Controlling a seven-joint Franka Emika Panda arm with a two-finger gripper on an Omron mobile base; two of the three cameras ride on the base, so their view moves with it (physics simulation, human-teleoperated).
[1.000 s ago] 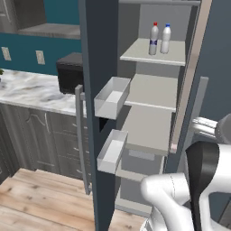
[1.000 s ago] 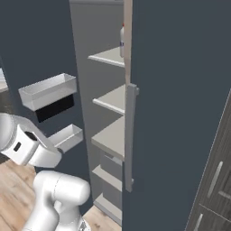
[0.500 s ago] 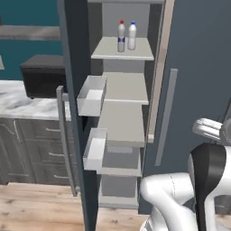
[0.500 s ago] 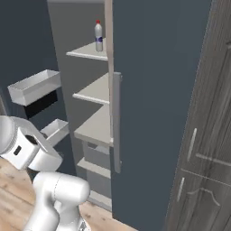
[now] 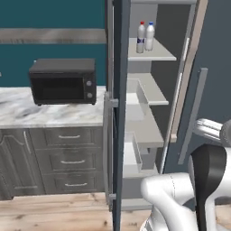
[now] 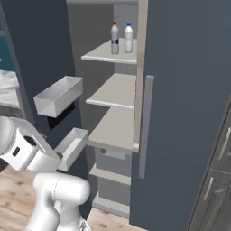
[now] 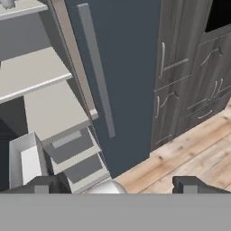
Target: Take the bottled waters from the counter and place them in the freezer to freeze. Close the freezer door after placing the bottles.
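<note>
Up at twelve o'clock on the top shelf [image 5: 155, 53] of the freezer [image 6: 113, 135], the two bottled waters [image 6: 122, 38] stand upright side by side, nearly touching, the red-capped bottle [image 5: 141, 37] to the left of the blue-capped bottle [image 5: 150, 36] in both base views. And the whole picture has swung since a second ago: the base has driven round, so the left base view now looks almost edge-on at the freezer door [image 5: 118, 113], a thin dark slab running top to bottom, where earlier that door showed more of its face and its white bins. The door is open, not yet shut. Over at nine o'clock in that view the black microwave [image 5: 63, 80] sits on the counter [image 5: 49, 113], with grey drawers [image 5: 70, 160] under it. From the right base view the door's inner bins [image 6: 58, 95] stick out at nine o'clock, one above the other, and the neighbouring door [image 6: 189, 108] with its long grey handle [image 6: 145, 126] takes up the right half, about as big as before. Down at six o'clock in the hand view, the gripper [image 7: 117, 186] shows its two dark fingertips [image 7: 189, 185] spread wide apart with nothing between them, looking at pale shelves, the plain door's handle and a strip of wooden floor [image 7: 180, 167]. White arm [image 6: 45, 180] low in both base views, well away from the bottles.
</note>
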